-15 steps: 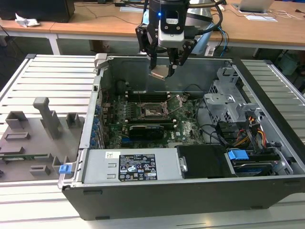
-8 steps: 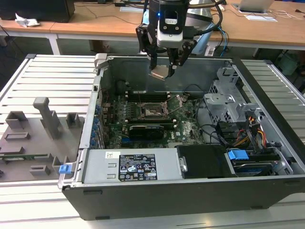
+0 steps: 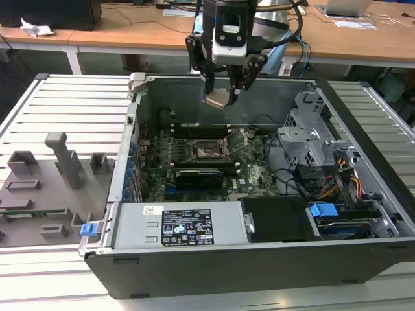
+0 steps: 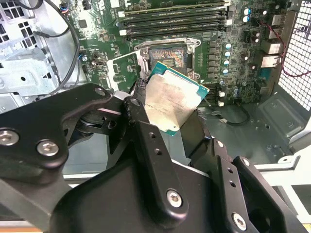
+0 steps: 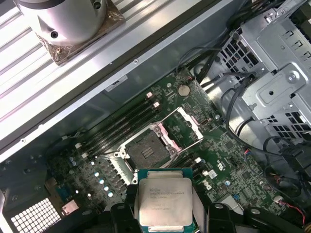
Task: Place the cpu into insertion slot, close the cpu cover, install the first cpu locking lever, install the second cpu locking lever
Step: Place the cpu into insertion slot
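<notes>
My fingers (image 3: 222, 92) were clamped on the chip (image 5: 165, 201), held tilted above the socket (image 5: 143, 151); lowered crooked, it could bend the socket's pins

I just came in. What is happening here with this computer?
A robot arm's gripper holds the cpu in the air above the open computer case. The insertion slot on the green motherboard is empty, and the cpu cover stands open beside it. The cpu is not yet in the slot.
</notes>
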